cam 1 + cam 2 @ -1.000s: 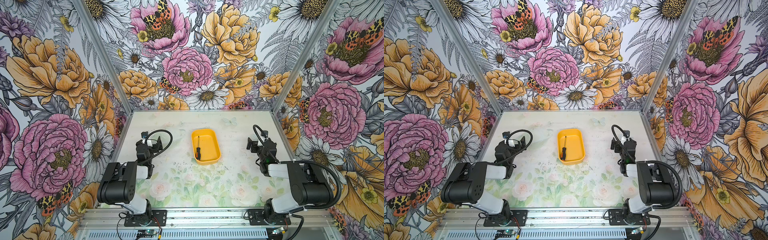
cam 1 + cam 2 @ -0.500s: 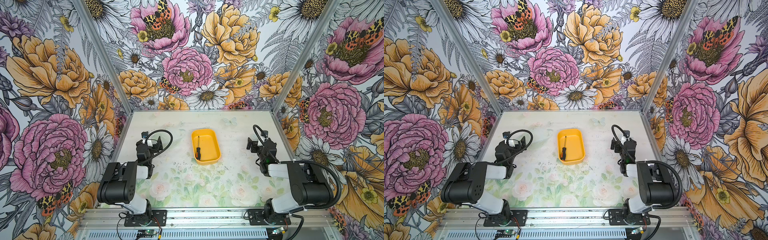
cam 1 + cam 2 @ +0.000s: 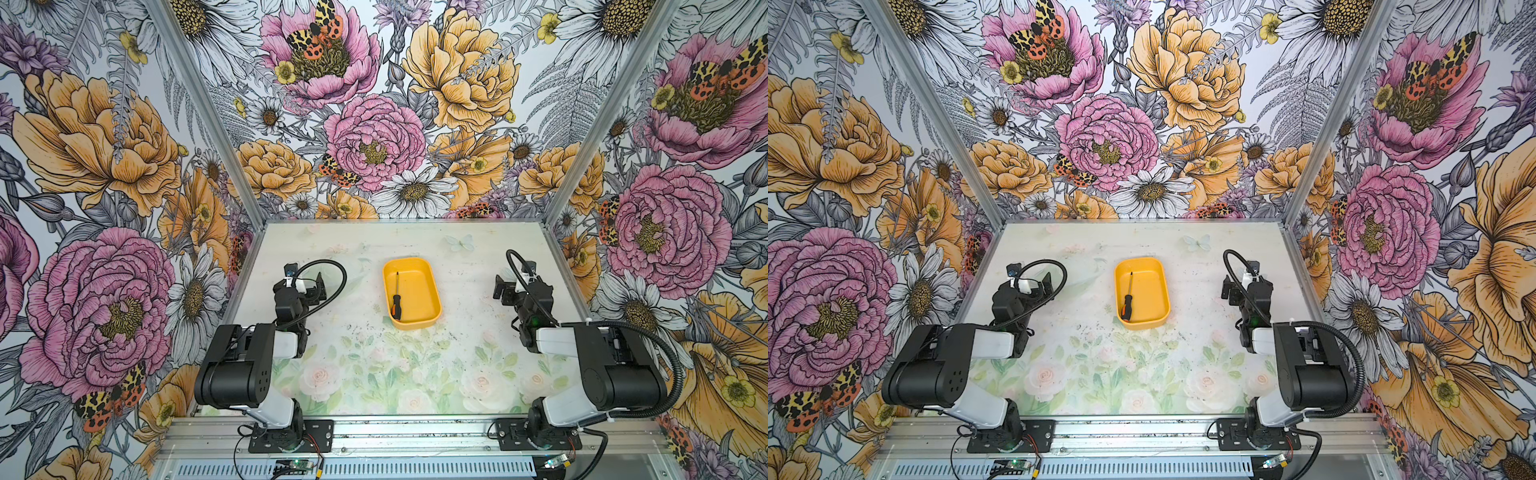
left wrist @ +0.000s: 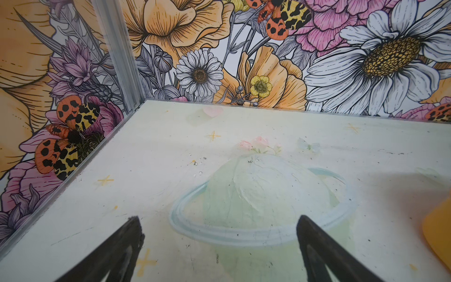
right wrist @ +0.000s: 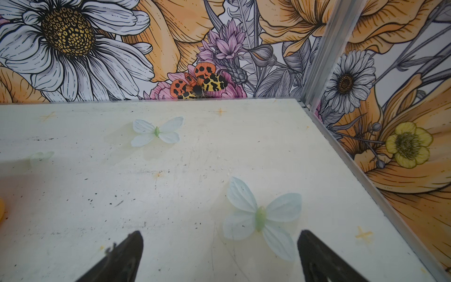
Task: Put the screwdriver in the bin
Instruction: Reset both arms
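The screwdriver (image 3: 395, 296) (image 3: 1128, 300), slim with a dark shaft and a black handle with an orange cap, lies inside the yellow bin (image 3: 432, 286) (image 3: 1163, 286) along its left wall. The bin sits mid-table in both top views. My left gripper (image 3: 309, 286) (image 4: 218, 230) stands open and empty to the left of the bin, apart from it. My right gripper (image 3: 505, 286) (image 5: 219, 244) stands open and empty to the right of the bin. A corner of the bin (image 4: 439, 232) shows at the edge of the left wrist view; the screwdriver is hidden in both wrist views.
Floral walls with metal corner posts (image 3: 590, 124) close the table on three sides. The tabletop (image 3: 374, 365) carries printed flowers and butterflies (image 5: 261, 214). Both arm bases are bolted to the front rail (image 3: 415, 440).
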### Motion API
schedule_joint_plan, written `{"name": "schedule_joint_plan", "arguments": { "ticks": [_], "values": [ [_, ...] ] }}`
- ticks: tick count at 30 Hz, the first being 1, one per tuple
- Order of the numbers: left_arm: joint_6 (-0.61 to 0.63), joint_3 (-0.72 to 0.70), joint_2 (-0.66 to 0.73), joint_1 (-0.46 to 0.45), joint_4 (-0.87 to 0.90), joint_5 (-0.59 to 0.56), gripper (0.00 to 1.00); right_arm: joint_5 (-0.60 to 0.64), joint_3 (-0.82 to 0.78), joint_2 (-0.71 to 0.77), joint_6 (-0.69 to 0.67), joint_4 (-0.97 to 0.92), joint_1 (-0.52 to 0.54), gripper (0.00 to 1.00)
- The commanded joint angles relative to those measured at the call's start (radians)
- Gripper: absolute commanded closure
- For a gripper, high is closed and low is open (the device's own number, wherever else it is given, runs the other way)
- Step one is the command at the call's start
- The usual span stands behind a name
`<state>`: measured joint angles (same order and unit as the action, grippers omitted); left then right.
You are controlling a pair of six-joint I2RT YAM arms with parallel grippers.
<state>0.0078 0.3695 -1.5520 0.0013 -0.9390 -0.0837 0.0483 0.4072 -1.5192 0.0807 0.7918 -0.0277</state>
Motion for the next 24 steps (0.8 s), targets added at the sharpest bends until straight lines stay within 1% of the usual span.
{"name": "schedule_joint_plan", "arguments": {
  "ticks": [1, 24],
  "values": [
    [0.014, -0.003, 0.001, -0.01, -0.022, -0.028, 0.01, -0.007, 0.004, -0.01, -0.002, 0.028, -0.005, 0.01],
    [0.016, -0.004, 0.002, -0.015, -0.027, -0.036, 0.01, -0.005, 0.004, -0.01, -0.001, 0.028, -0.005, 0.01]
  ]
}}
